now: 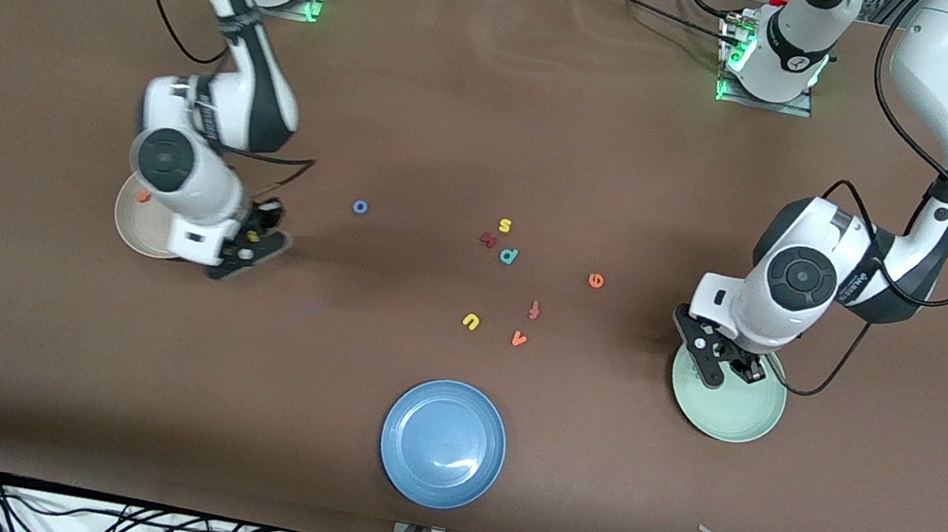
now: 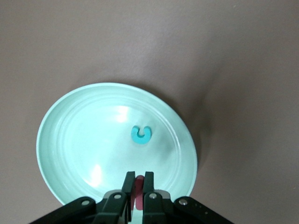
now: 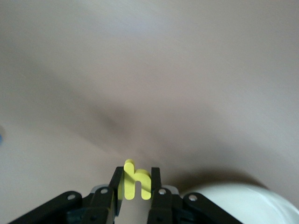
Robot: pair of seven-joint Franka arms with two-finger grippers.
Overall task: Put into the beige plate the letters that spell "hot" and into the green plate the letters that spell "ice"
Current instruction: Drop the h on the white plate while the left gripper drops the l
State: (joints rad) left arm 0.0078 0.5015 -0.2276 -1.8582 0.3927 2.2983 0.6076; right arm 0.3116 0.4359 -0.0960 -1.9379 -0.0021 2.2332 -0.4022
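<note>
Right wrist view shows the right pincer point(image 3: 136, 184) clamped on the yellow "h" point(image 3: 135, 184), hanging over the bare counter point(image 1: 424, 104) just beside the beige plate point(image 1: 137, 234), whose pale rim sits at the edge of that view. Inside the beige plate lies the orange "t" point(image 1: 143, 197). Toward the left arm's end of the counter from the beige plate, the blue "o" point(image 1: 359, 207) rests on the counter, well apart from it.

Over the green plate point(image 2: 60, 140) the left pincer point(image 2: 139, 184) is squeezed on the dark red "i" point(image 2: 139, 193), above the plate's rim. The teal "c" point(image 2: 141, 134) lies near the green plate's middle. The orange "e" point(image 1: 595, 280) sits on the counter toward the right arm's end from the green plate, near it
</note>
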